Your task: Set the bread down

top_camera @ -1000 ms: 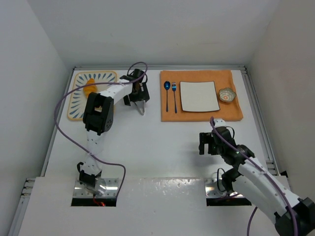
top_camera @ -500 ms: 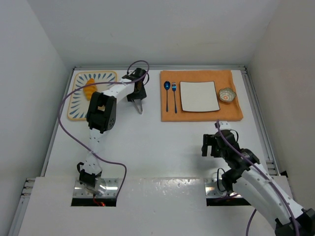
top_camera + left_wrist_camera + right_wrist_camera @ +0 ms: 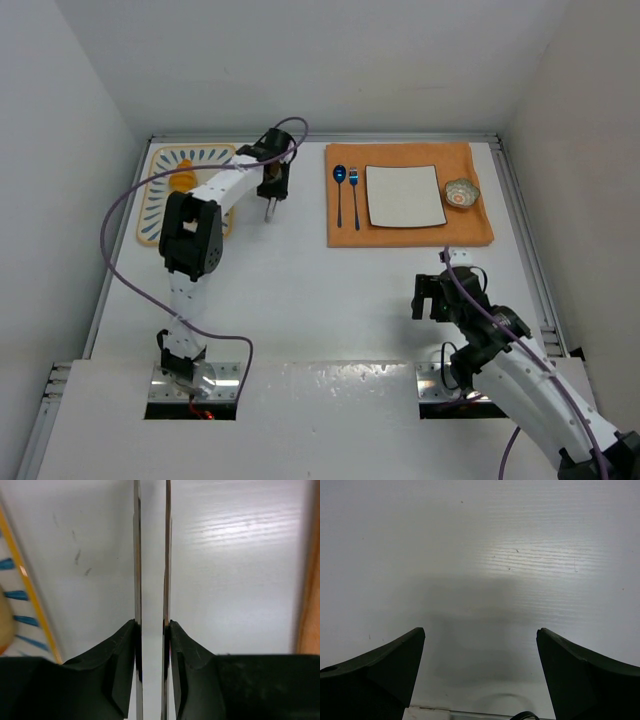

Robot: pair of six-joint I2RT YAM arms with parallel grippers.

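Observation:
Two golden-brown pieces of bread (image 3: pixel 182 181) lie on the blue-and-yellow patterned tray (image 3: pixel 152 215) at the back left; a tan sliver of one shows at the left edge of the left wrist view (image 3: pixel 4 625), beside the tray rim (image 3: pixel 30 595). My left gripper (image 3: pixel 272 186) (image 3: pixel 151 625) hovers just right of the tray, shut on metal tongs (image 3: pixel 268 208) (image 3: pixel 136 555), whose two thin blades run nearly parallel with a narrow gap between them. Near the front right, my right gripper (image 3: pixel 431 298) (image 3: pixel 480 640) is open over bare table, holding nothing.
An orange placemat (image 3: pixel 410 230) (image 3: pixel 311 580) lies at the back right. On it are a white square plate (image 3: pixel 405 195), a blue spoon (image 3: pixel 340 192), a blue fork (image 3: pixel 354 195) and a small patterned bowl (image 3: pixel 461 193).
The left gripper's jaws have closed onto the tongs, squeezing their blades together, and the wrist has risen slightly and turned. The right arm has drawn back a little toward its base.

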